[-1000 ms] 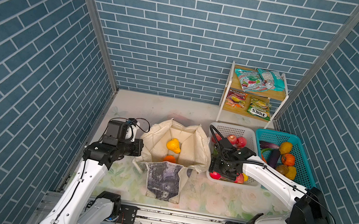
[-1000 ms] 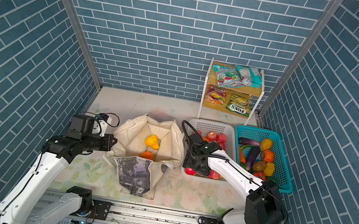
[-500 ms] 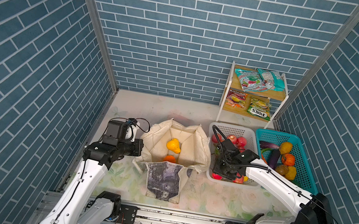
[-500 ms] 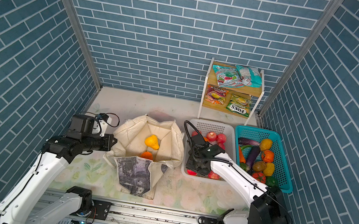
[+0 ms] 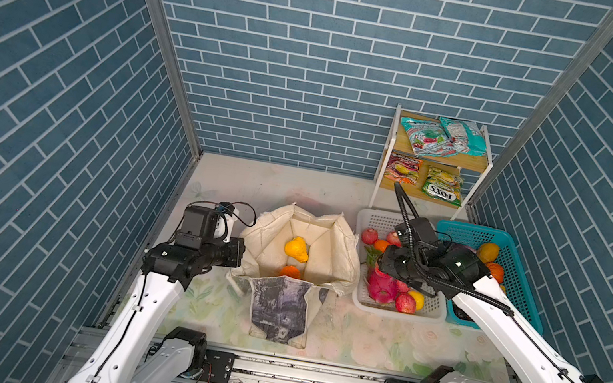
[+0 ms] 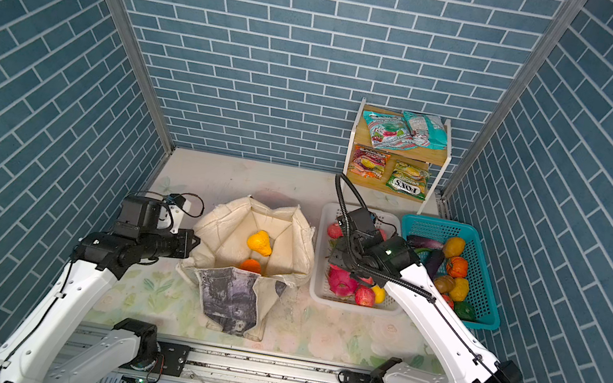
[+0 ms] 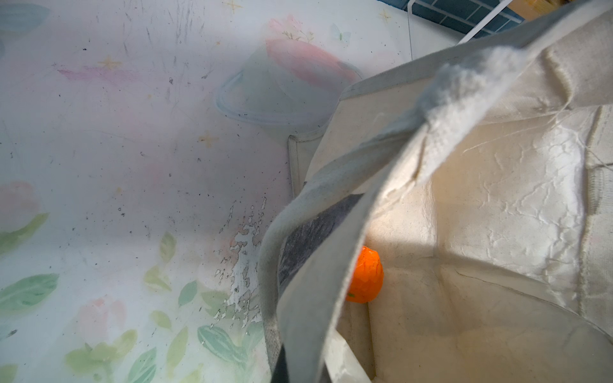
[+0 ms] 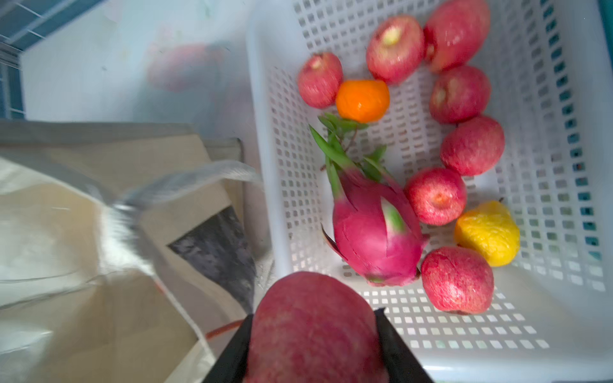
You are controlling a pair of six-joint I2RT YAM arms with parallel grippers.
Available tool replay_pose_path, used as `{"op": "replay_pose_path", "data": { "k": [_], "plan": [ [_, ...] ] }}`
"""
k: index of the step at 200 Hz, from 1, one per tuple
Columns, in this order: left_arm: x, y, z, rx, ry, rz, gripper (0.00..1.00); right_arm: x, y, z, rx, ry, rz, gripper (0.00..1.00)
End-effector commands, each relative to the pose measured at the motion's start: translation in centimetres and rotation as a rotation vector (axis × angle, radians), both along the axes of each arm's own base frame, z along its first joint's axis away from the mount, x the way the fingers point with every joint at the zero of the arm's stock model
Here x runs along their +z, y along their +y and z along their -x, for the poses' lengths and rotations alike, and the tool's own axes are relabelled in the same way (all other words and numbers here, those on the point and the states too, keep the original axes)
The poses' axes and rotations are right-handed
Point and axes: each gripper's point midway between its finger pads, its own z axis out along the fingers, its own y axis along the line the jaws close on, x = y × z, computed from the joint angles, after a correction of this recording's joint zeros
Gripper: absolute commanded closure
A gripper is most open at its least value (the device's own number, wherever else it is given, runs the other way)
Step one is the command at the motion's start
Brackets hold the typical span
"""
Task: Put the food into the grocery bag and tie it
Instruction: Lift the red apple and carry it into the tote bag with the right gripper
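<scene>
- The right gripper (image 8: pixel 313 316) is clamped on a red apple (image 8: pixel 311 341), with a dark finger pressed to each side of the fruit. It is over the white basket (image 8: pixel 265 132).
- In that basket lie a pink dragon fruit (image 8: pixel 374 238), more red apples (image 8: pixel 436 195), an orange (image 8: pixel 362 99) and a yellow fruit (image 8: pixel 487 232).
- The left gripper (image 5: pixel 237 253) is clenched at the left rim of the grocery bag (image 5: pixel 333 247). Its fingers are hidden, so I cannot tell whether it pinches cloth.
- The bag stands open mid-counter, just beside the white basket, with one printed panel drooping towards the counter's front edge. Inside it lie a pear-shaped yellow piece (image 5: pixel 296 248) and a second orange (image 5: pixel 290 271).
- The teal basket (image 5: pixel 517 253) sits along the counter's right edge and holds mixed produce.
- Teal snack packets (image 5: pixel 425 136) lie on top of the shelf rack (image 5: pixel 385 163) at the back right corner.
</scene>
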Motion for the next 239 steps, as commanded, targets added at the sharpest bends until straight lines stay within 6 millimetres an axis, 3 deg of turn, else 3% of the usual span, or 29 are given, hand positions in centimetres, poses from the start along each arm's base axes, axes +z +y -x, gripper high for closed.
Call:
{"op": "replay_pose_path", "data": {
  "k": [1,43,71,108,165,215,239],
  "plan": [
    [0.0,0.3,0.0,0.006,-0.016,-0.006,1.00,2.0,1.6,-0.6,0.092,-0.037,-0.010,0.56],
    [0.0,0.3,0.0,0.006,-0.016,-0.006,1.00,4.3,9.8,-0.6,0.334,-0.096,-0.009,0.54],
    [0.0,0.2,0.0,0.004,-0.018,-0.004,1.00,3.4,14.8,0.1,0.448,-0.070,-0.019,0.53],
    [0.0,0.2,0.0,0.004,-0.015,-0.004,1.00,0.5,19.3,1.0,0.534,-0.011,-0.016,0.53],
    [0.0,0.1,0.0,0.000,-0.017,0.000,1.00,-4.5,22.4,1.5,0.585,0.077,0.007,0.53],
    [0.0,0.1,0.0,-0.001,-0.019,0.001,1.00,-7.2,23.7,1.8,0.613,0.103,0.045,0.53],
    [0.1,0.1,0.0,-0.002,-0.020,0.001,1.00,-7.6,23.7,1.7,0.617,0.083,0.083,0.52]
  ]
}}
